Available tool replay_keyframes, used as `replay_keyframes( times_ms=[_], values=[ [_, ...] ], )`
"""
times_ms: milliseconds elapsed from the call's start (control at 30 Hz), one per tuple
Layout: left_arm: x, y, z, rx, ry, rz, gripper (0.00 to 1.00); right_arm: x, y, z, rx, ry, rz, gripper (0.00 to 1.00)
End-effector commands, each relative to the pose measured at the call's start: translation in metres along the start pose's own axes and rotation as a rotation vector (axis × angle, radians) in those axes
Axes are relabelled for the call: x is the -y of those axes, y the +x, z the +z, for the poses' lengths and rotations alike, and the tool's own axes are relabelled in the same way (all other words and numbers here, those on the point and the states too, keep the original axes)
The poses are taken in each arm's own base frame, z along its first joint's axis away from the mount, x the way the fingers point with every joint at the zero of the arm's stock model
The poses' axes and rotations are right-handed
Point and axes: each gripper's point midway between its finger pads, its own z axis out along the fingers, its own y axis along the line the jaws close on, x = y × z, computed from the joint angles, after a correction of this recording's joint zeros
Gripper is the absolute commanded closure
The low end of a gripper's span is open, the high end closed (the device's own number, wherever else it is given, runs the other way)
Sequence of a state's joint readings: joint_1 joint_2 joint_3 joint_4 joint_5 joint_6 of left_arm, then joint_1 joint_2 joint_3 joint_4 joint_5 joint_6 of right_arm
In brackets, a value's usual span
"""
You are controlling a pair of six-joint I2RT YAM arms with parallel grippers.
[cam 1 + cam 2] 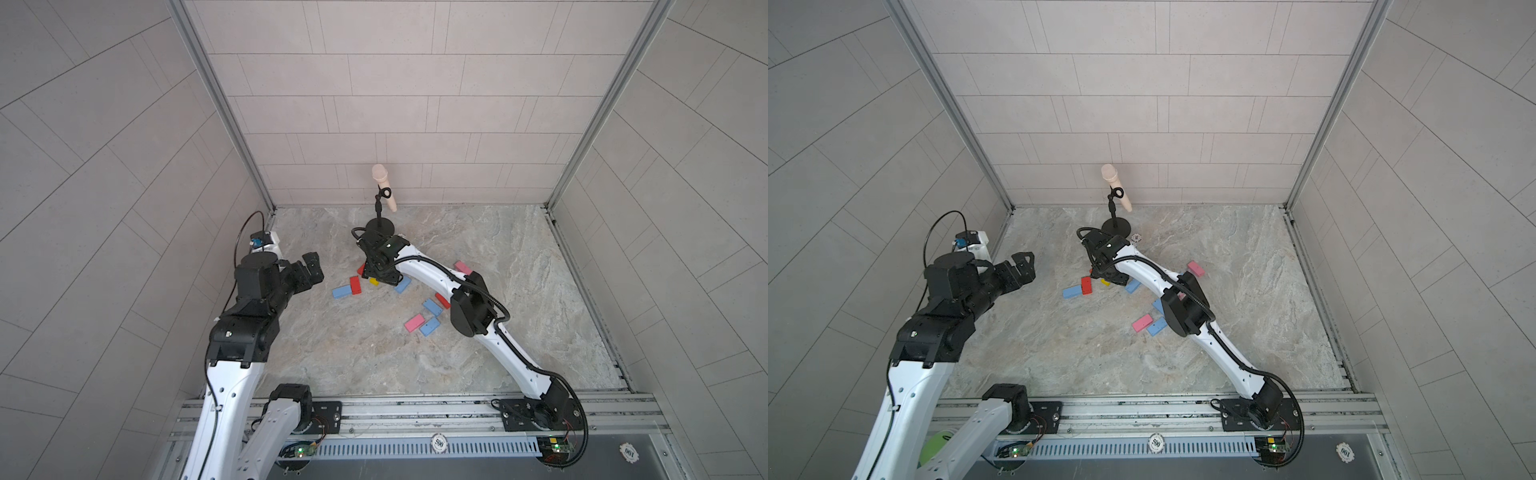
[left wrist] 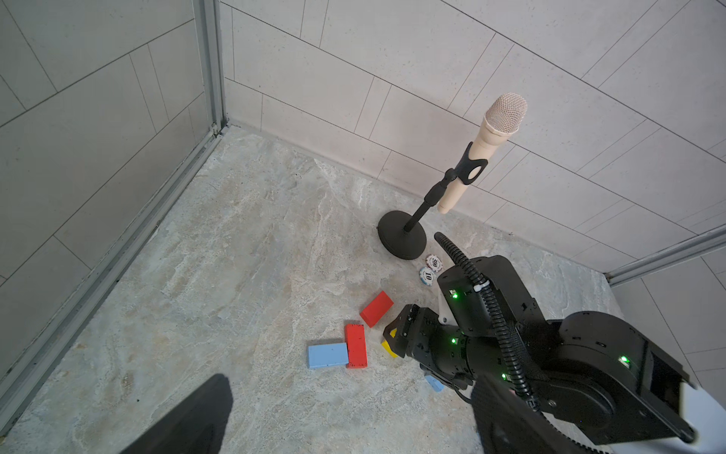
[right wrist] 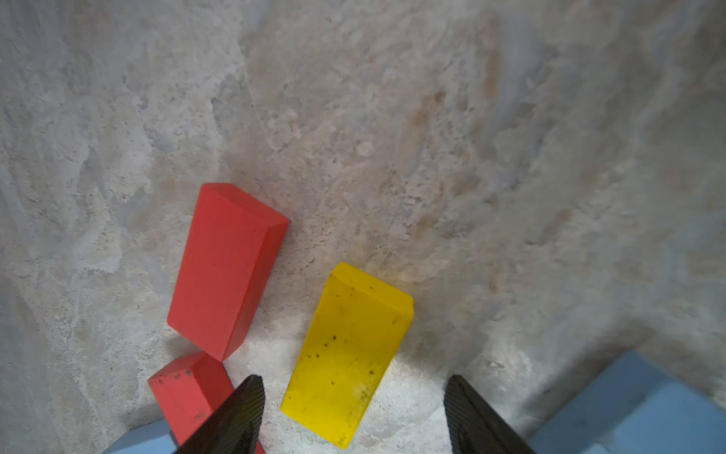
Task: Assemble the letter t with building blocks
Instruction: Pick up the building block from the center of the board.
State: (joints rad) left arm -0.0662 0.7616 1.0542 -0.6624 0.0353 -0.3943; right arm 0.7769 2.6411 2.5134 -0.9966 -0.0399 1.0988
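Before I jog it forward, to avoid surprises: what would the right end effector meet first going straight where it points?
Probably the yellow block, lying flat between the open jaws of the right end effector; the tabletop is just beneath. Depth is unclear.

setting: robot lab cell | cues: tile-print walls [image 1: 395, 104], aluminium frame [image 1: 223, 104], base rail [image 1: 415, 409], microphone [image 1: 380, 174]

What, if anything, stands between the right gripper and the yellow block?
Nothing visible. The right gripper is open with the yellow block lying flat between its fingers, bare table on both sides. A red block lies close outside one finger.
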Motion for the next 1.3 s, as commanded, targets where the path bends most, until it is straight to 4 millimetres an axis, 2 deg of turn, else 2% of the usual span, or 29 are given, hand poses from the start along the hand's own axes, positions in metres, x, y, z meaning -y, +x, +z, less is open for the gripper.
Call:
replay_keyframes(
  times_ms=[0, 100, 300, 467, 600, 733, 1000, 1167, 1267],
  values=[
    [-0.004, 0.0, -0.004, 0.006, -0.022, 0.022, 0.0, 0.013, 0.005, 0.01, -0.004, 0.062, 0.01, 0.28],
    [-0.005, 0.0, -0.004, 0.006, -0.03, 0.025, 0.0, 0.015, 0.006, 0.011, -0.012, 0.077, -0.01, 0.34],
    [-0.009, 0.001, -0.002, 0.003, -0.052, 0.036, 0.0, 0.027, 0.01, 0.011, -0.034, 0.127, -0.06, 0.56],
    [-0.011, 0.001, 0.0, 0.002, -0.063, 0.044, 0.0, 0.031, 0.0, -0.007, 0.012, 0.159, -0.137, 0.7],
    [-0.01, 0.002, 0.005, -0.004, -0.058, 0.043, 0.0, 0.03, -0.012, -0.021, 0.056, 0.169, -0.269, 0.81],
    [-0.008, 0.008, 0.012, -0.029, -0.047, 0.032, 0.0, 0.031, -0.014, -0.032, 0.071, 0.195, -0.467, 0.86],
    [-0.017, 0.022, 0.024, -0.079, -0.09, 0.002, 0.0, 0.033, -0.012, -0.047, 0.113, 0.262, -0.996, 0.88],
    [-0.031, 0.036, 0.032, -0.139, -0.165, -0.012, 0.0, 0.02, -0.01, -0.05, 0.172, 0.262, -1.277, 0.91],
    [-0.036, 0.051, 0.038, -0.187, -0.179, -0.051, 0.0, 0.015, -0.01, -0.047, 0.188, 0.275, -1.386, 0.92]
  ],
)
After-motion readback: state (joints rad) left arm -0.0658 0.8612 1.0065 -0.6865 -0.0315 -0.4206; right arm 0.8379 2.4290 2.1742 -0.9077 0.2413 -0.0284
